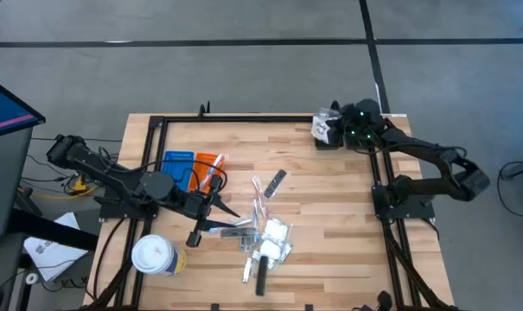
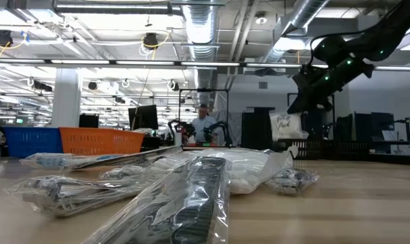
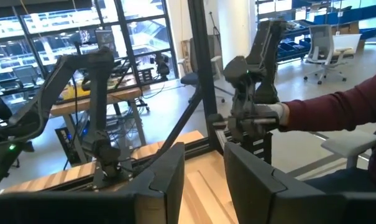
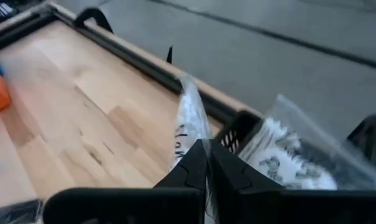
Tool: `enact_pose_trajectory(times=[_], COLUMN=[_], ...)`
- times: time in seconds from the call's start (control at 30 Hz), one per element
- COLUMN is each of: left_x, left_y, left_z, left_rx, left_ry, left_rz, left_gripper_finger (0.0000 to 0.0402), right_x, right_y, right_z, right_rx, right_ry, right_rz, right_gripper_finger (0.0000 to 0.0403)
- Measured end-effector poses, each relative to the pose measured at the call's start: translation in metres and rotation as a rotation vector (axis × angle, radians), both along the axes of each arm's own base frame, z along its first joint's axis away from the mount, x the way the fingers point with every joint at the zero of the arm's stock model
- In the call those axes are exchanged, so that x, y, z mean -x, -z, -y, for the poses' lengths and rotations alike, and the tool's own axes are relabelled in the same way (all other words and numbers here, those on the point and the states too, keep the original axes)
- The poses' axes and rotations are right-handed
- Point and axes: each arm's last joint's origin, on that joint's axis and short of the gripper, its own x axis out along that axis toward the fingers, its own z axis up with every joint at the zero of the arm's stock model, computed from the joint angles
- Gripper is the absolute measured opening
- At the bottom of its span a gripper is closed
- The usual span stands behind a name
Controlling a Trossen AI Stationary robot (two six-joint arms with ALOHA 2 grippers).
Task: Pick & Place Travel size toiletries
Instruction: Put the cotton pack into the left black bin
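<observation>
My left gripper (image 1: 211,214) hangs over the middle of the table (image 1: 330,250) just left of the pile, its fingers (image 3: 166,180) apart and empty. My right gripper (image 1: 337,128) is at the far right corner, its fingers (image 4: 194,168) pressed together on a thin clear packet (image 4: 189,124) above a small dark bin (image 1: 326,131) at the table's edge. That bin already shows a crinkly packet with white contents (image 4: 281,152), so I judge the job as begun but far from done.

Most of the travel size toiletries (image 1: 265,238) are not yet moved: a heap of clear packets, white bundles and a dark grey stick (image 1: 262,283) near the front centre, and another dark stick (image 1: 277,179) farther back.

At left sit the blue tray (image 1: 178,166) and orange tray (image 1: 208,164), with the white lidded cup (image 1: 154,256) at the front left corner. A person's gloved hand (image 3: 271,115) and dark red sleeve (image 3: 337,109) show beyond the table by the right arm; I'd mind that. The table's black frame rail (image 1: 244,119) borders the bin.
</observation>
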Motion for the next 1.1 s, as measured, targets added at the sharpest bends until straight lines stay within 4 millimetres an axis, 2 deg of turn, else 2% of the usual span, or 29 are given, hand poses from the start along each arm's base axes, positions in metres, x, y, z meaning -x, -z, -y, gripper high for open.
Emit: enact_pose_trajectory(times=[0.2,0.33,0.67,0.77,0.97,1.1], left_x=[0.0,0.0,0.0,0.0,0.0,0.0], left_y=[0.001,0.001,0.001,0.0,0.001,0.001], left_z=[0.0,0.0,0.0,0.0,0.001,0.001], left_rx=[-0.002,-0.002,0.002,0.004,0.0,-0.001], left_ry=[0.0,0.0,0.0,0.0,0.006,0.006], left_rz=[-0.005,-0.005,-0.001,0.002,-0.002,-0.003], left_gripper_finger=[0.0107,0.0107,0.0104,0.0104,0.0104,0.0104], right_x=[0.009,0.015,0.009,0.012,0.012,0.008], right_y=[-0.02,-0.023,0.009,0.018,0.03,0.035], right_z=[-0.005,-0.007,0.004,0.011,0.022,0.022], right_rx=[0.099,0.113,0.002,-0.021,-0.041,-0.016], right_ry=[0.027,0.034,0.006,0.066,0.098,0.048], right_rz=[0.043,0.019,-0.11,-0.155,-0.153,-0.195], right_gripper_finger=[0.0,0.0,0.0,0.0,0.0,0.0002])
